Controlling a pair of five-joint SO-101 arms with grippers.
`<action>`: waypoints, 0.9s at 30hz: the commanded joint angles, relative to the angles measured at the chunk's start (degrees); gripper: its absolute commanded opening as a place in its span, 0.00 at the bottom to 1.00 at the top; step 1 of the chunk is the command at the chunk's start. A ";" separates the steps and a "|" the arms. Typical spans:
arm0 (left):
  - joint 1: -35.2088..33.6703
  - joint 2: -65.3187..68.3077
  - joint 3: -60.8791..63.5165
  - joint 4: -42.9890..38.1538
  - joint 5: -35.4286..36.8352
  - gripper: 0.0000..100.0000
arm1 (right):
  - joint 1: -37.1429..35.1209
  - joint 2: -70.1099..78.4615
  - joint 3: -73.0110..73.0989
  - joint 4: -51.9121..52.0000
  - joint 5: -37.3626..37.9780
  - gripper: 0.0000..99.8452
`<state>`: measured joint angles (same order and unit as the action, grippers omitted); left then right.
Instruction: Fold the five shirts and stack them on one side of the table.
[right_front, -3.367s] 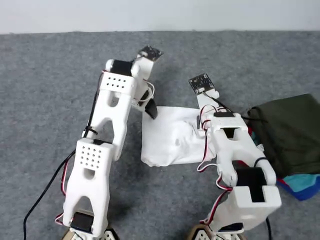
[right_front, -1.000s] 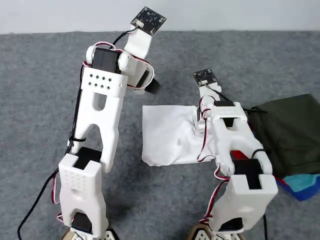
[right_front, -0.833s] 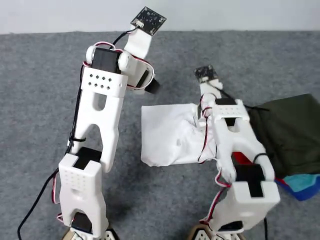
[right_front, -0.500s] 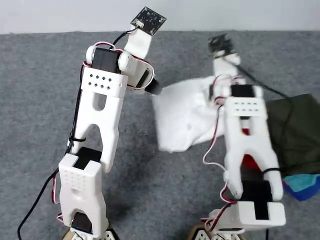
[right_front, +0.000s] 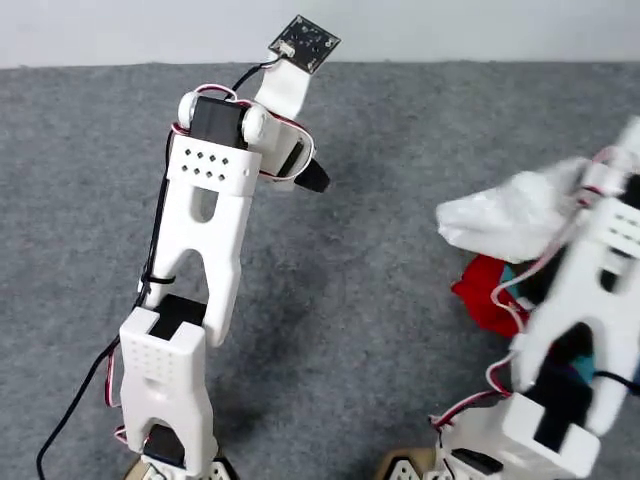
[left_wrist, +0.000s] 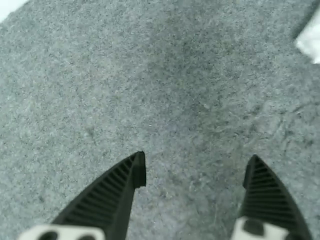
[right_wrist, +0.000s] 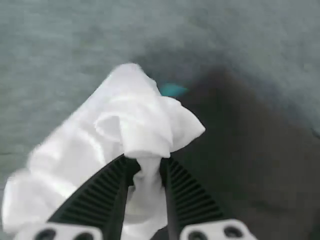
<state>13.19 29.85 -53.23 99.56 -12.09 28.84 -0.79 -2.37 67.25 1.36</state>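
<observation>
A white shirt (right_front: 510, 215) hangs bunched in the air at the table's right side, over a pile of other shirts, of which a red one (right_front: 487, 295) shows. My right gripper (right_wrist: 147, 172) is shut on a fold of the white shirt (right_wrist: 135, 130), above a dark shirt (right_wrist: 250, 155) and a bit of teal cloth (right_wrist: 172, 90). My left gripper (left_wrist: 195, 172) stands open over bare grey carpet with nothing between its fingers; in the high view the left arm (right_front: 215, 180) rises at centre left. A corner of white cloth (left_wrist: 310, 37) shows far from it.
Grey carpet (right_front: 370, 300) covers the table, with a pale wall (right_front: 450, 30) along the far edge. The right arm's white links (right_front: 590, 300) stand over the pile at the right.
The right arm has swung to the right, lifting the white shirt off the carpet's middle and carrying it over the pile. The left arm has risen.
</observation>
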 joint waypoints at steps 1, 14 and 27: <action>1.05 -3.69 -0.40 0.97 -0.18 0.31 | 6.55 -2.42 1.32 0.66 -0.35 0.01; 1.05 -3.69 -0.31 0.97 -0.18 0.31 | 16.57 -2.77 1.76 -2.42 3.87 0.01; 1.05 -3.69 -0.31 0.97 -0.18 0.31 | 24.13 -2.42 3.16 3.91 4.04 0.01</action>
<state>13.19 29.85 -53.23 99.56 -12.09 51.08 -0.79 1.49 70.07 4.70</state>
